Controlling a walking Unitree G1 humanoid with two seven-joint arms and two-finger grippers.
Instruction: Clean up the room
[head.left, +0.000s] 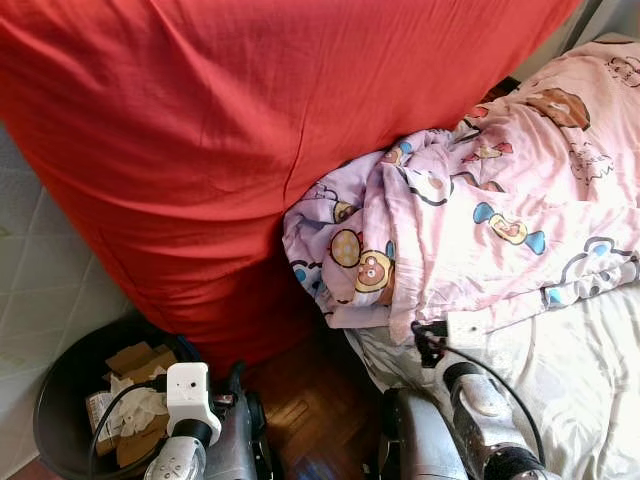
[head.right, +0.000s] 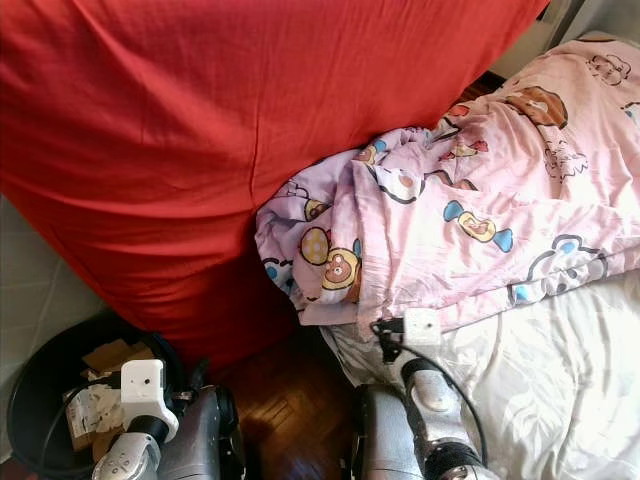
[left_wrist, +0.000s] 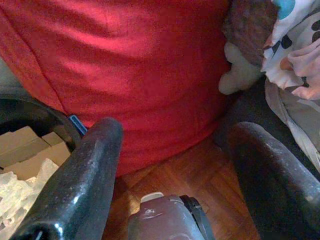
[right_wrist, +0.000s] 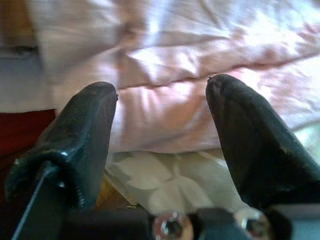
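- Two end effectors are spread wide and carry nothing: the left end effector (left_wrist: 170, 165) points mostly forward at the red cushion by the bin (head.left: 60, 385), and the right end effector (right_wrist: 162, 135) faces the edge of the quilt (head.left: 500, 200).
- Just past the right fingers (right_wrist: 250, 135), pale pink cloth of the quilt hangs over the white sheet (head.left: 590, 380) on the bed.
- The quilt, printed with cartoon animals, lies bunched, its crumpled corner drooping off the bed's edge beside the red cushion (head.left: 250, 130).
- The bin stands low on the robot's left, already holding cardboard (head.left: 135, 358) and crumpled wrappers (head.left: 140, 410).
- Judged step: straightening the quilt looks like the nearest tidying job, with the right arm closest.
- To do it well, close on a thick fold near the drooping corner, not a single thin layer, then draw it up onto the bed, away from the cushion.
- Risk: pinching the sheet along with the quilt would drag both.
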